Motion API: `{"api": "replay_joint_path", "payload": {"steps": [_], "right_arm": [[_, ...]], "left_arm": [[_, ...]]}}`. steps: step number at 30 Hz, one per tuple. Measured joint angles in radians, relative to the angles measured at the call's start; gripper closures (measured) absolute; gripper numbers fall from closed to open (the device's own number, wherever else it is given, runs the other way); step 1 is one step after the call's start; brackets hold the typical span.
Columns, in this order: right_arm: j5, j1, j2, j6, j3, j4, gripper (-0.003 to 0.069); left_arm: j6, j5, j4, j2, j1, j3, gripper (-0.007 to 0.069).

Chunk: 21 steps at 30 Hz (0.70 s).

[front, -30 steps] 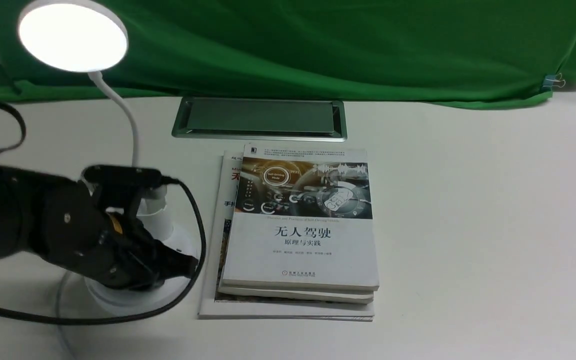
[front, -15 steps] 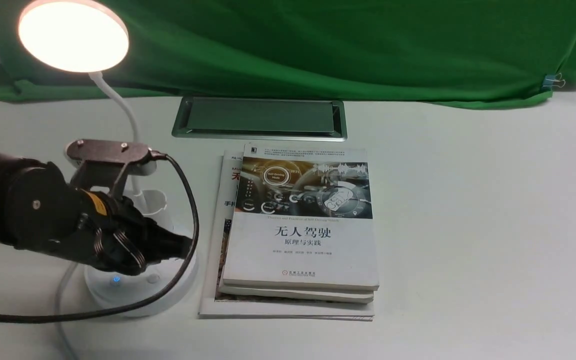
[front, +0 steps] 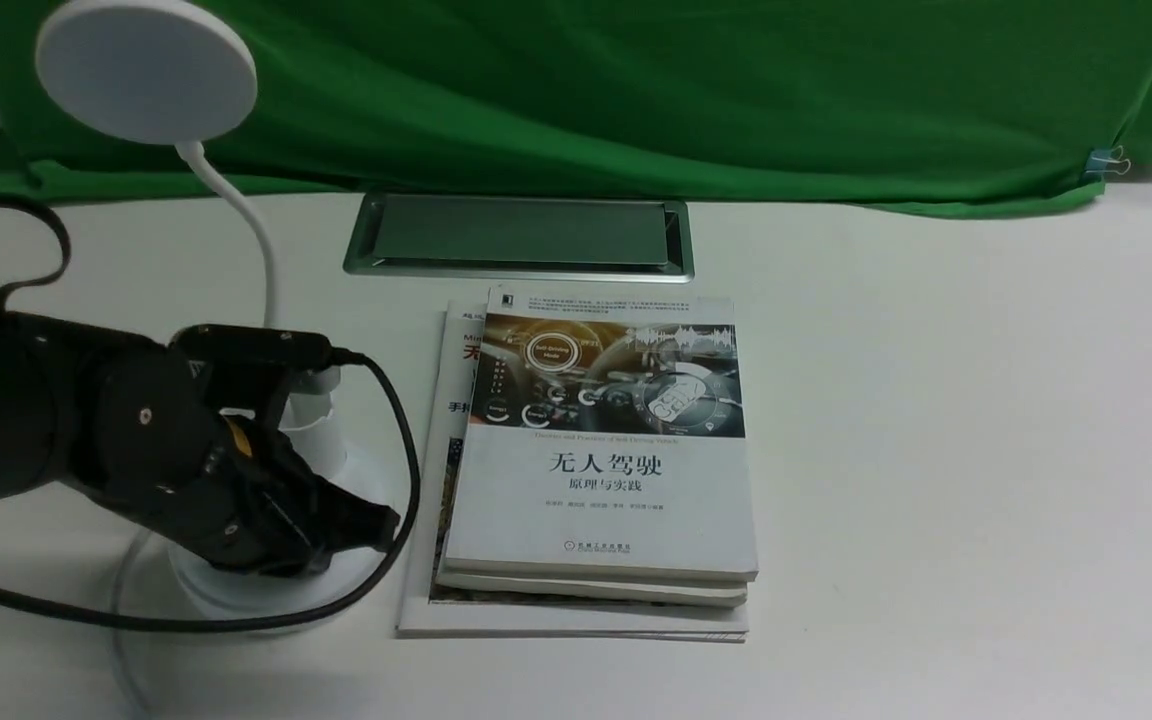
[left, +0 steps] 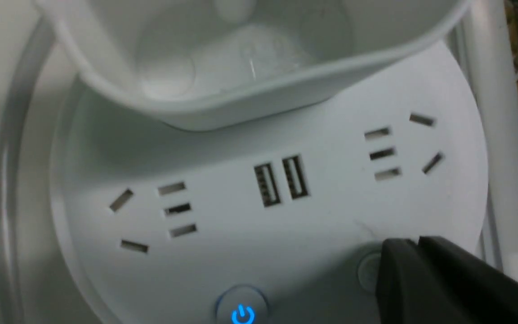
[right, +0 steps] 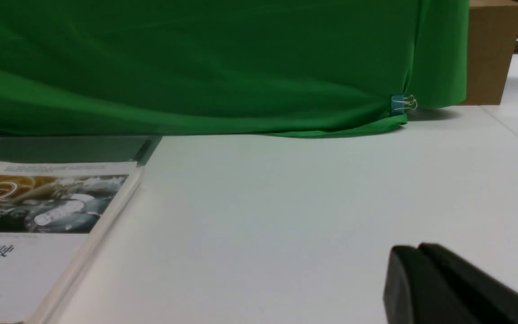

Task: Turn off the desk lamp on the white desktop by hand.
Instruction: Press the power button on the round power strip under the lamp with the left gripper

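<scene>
Since half a second ago my left gripper (front: pixel 381 525) has dropped back onto the base (left: pixel 241 225), and the desk lamp (front: pixel 146 70) has gone dark, its flat disc now plain white. The top book (front: pixel 601 450) reads 无人驾驶 原理与实践. A blue power symbol glows on the power button (left: pixel 242 310). My left fingertips, pressed together, sit on the edge of the unlit button (left: pixel 367 272). The lamp stands at the left of the white desktop (front: pixel 936 450), just beside the book stack (front: pixel 576 615). My right gripper (right: pixel 414 254) is closed too, holding nothing.

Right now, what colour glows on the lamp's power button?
Power button glows blue; clearest in left wrist view.
</scene>
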Motion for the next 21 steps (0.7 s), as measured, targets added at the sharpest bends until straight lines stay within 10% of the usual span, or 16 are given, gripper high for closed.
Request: {"api": "replay_joint_path", "payload": {"steps": [21], "right_arm": [[0.000, 0.000, -0.001, 0.000, 0.000, 0.000, 0.0622]], "left_arm": [[0.028, -0.013, 0.015, 0.002, 0.001, -0.001, 0.0606]]}}
